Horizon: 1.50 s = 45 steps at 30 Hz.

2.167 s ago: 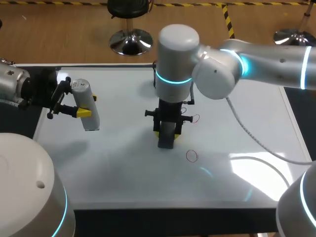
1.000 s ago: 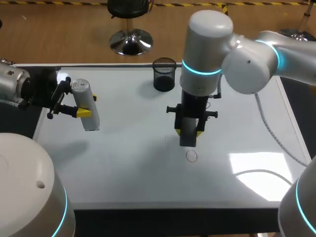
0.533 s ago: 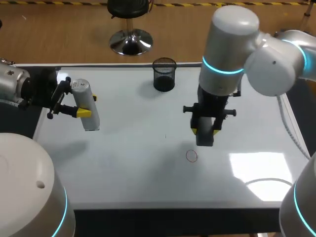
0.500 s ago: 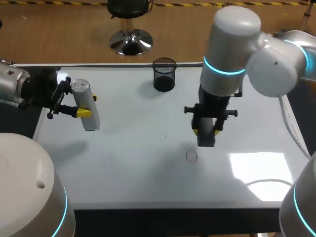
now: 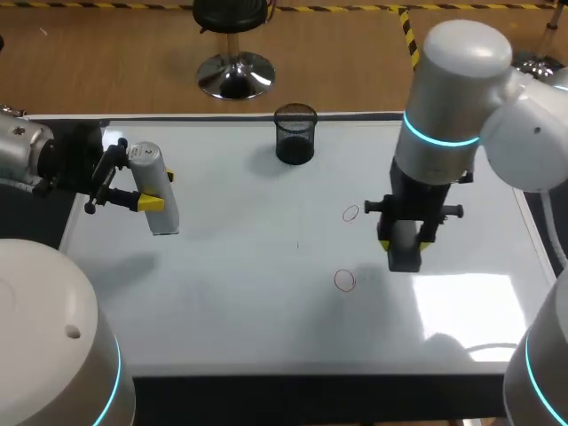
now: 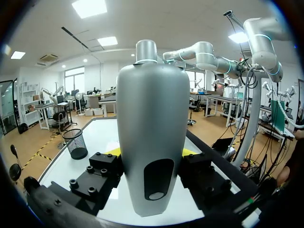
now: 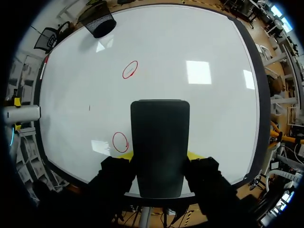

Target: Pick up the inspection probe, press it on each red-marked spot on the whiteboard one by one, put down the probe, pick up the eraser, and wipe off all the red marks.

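The silver, bottle-shaped probe (image 5: 157, 197) hangs over the whiteboard's (image 5: 231, 302) left side, and my left gripper (image 5: 151, 190) is shut on it. In the left wrist view the probe (image 6: 152, 137) stands upright between the black fingers (image 6: 105, 167). My right gripper (image 5: 405, 240) is shut on the black eraser (image 5: 404, 254), just right of two red circles: a far one (image 5: 351, 213) and a near one (image 5: 344, 280). From the right wrist the eraser (image 7: 159, 142) points at the board, with the near circle (image 7: 120, 141) beside it and the far circle (image 7: 130, 69) ahead.
A black mesh cup (image 5: 295, 133) stands at the board's far edge, also seen as the mesh cup (image 7: 100, 23) far ahead of the right gripper. The board's near edge runs well below the near circle. A tiny dark speck (image 5: 298, 245) marks the board's middle.
My right arm has carried the eraser rightward across the board, from over the middle to the right of both circles, uncovering the far circle. The left arm and probe have stayed put.
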Each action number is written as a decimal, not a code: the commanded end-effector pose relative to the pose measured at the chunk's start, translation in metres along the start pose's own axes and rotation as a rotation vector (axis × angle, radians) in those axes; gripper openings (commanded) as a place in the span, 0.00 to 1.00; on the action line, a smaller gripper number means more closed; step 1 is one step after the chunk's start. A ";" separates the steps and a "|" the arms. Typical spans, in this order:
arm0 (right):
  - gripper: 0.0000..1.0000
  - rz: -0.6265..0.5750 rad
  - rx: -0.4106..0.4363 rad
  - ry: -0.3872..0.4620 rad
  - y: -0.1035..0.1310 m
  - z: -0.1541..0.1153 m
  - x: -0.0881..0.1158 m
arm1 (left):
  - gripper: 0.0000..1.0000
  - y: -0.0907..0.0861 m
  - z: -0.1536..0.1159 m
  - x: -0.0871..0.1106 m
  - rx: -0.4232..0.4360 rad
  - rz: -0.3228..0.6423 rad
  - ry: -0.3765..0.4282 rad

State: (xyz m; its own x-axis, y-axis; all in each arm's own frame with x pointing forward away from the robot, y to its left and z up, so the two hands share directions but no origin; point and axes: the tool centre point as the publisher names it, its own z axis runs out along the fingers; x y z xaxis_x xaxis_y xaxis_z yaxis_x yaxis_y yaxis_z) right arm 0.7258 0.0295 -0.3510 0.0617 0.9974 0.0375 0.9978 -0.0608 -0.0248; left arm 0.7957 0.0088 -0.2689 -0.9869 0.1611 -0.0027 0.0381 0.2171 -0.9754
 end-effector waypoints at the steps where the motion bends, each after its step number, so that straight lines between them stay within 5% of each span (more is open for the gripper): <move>1: 0.00 0.016 -0.004 0.049 0.000 -0.002 -0.020 | 0.00 -0.001 -0.001 0.001 0.000 0.003 -0.002; 28: 0.00 0.013 -0.009 0.061 0.001 -0.003 -0.026 | 0.00 0.003 -0.001 0.006 0.006 -0.014 -0.027; 45: 0.00 0.013 -0.009 0.061 0.001 -0.003 -0.026 | 0.00 0.003 0.031 0.018 0.028 -0.044 -0.052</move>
State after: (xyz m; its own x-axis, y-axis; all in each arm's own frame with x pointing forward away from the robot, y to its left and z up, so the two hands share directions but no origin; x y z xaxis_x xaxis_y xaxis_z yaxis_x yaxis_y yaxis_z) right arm 0.7257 0.0047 -0.3497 0.0765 0.9925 0.0958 0.9970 -0.0751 -0.0177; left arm 0.7792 -0.0122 -0.2827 -0.9919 0.1230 0.0310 -0.0067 0.1935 -0.9811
